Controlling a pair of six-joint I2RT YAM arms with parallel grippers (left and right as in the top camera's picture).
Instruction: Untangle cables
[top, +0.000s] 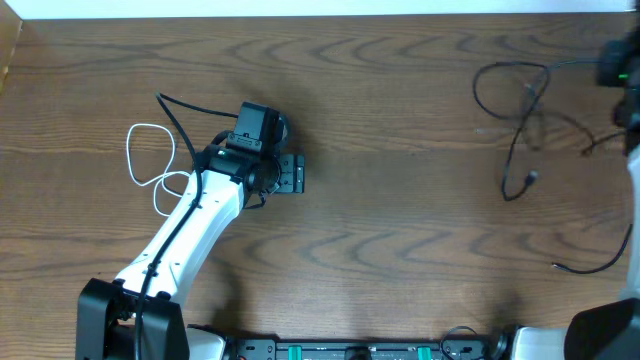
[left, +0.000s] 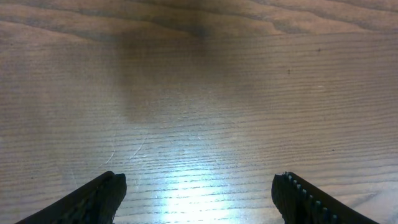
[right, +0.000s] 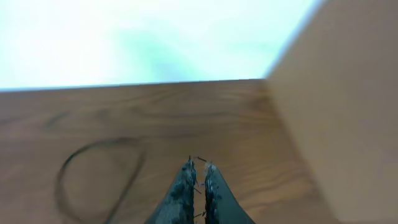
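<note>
A white cable (top: 148, 160) lies in loops at the left, with a thin black cable (top: 172, 108) crossing beside it, behind my left arm. My left gripper (top: 298, 175) hovers open over bare wood to their right; its fingers (left: 102, 196) stand wide apart with nothing between them. Tangled black cables (top: 520, 110) spread at the right, one strand running up to my right gripper (top: 617, 65) at the far right edge. In the right wrist view that gripper (right: 199, 165) is shut, thin black strands caught at its tips. A black loop (right: 65, 171) lies below on the table.
Another black cable (top: 600, 262) curves near the right front. A light wall or panel (right: 348, 124) rises to the right of the right gripper. The table's far edge (top: 320, 16) runs along the top.
</note>
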